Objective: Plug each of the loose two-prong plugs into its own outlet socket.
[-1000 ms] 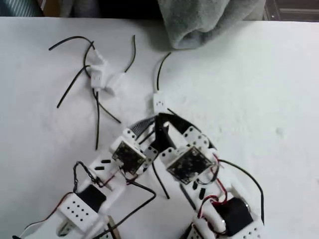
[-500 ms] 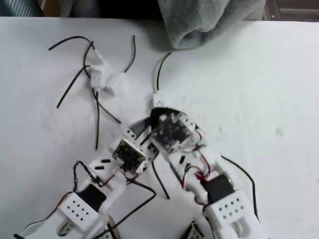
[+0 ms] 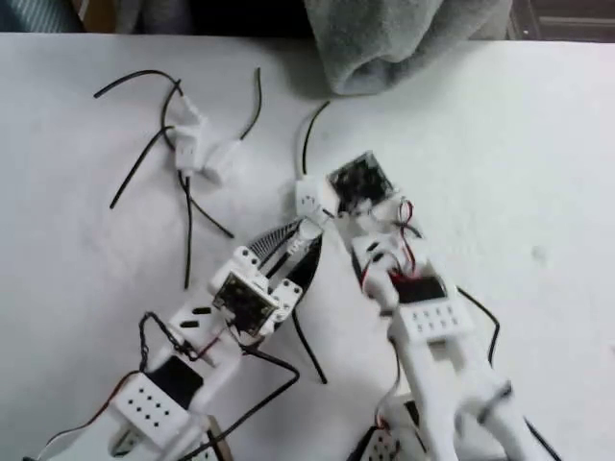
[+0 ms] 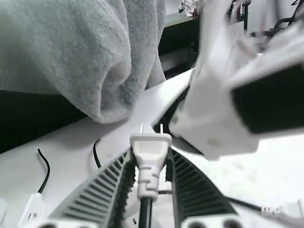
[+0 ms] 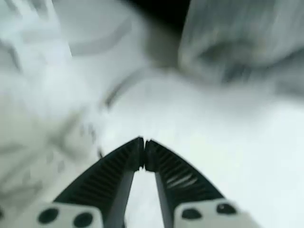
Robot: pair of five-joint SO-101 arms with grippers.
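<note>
Right now we have the left fingers [image 4: 114, 185] clamped on a white two-prong plug [image 4: 150, 156]. They grip its body from both sides, so the two prongs point out past the tips and its black cord runs back between them. We judge that this hold is chosen to leave the prongs free to enter a socket.

In the high view the plug sits at the tip of the left arm, just beside a white outlet socket [image 3: 307, 199]. The socket lies on the table [image 3: 538, 173], and its own black cord [image 3: 309, 130] curls away toward the grey cloth [image 3: 404, 43] at the far edge. Plug and socket are close, but we cannot tell whether the prongs line up with the slots or touch them.

The right fingers [image 5: 118, 173] are drawn together, tips almost meeting, with nothing between them. The right arm [image 3: 423, 317] stretches over the table with its wrist just beside that socket. We take it that the arm is there to brace the socket, since a loose one would likely slide when the plug is pushed in. Whether the tips touch the socket, we cannot see.

On the left arm's side a tangle of other white plugs and sockets [image 3: 197, 149] lies well apart, with thin black cords trailing from it. We cannot tell whether any of those are joined.
</note>
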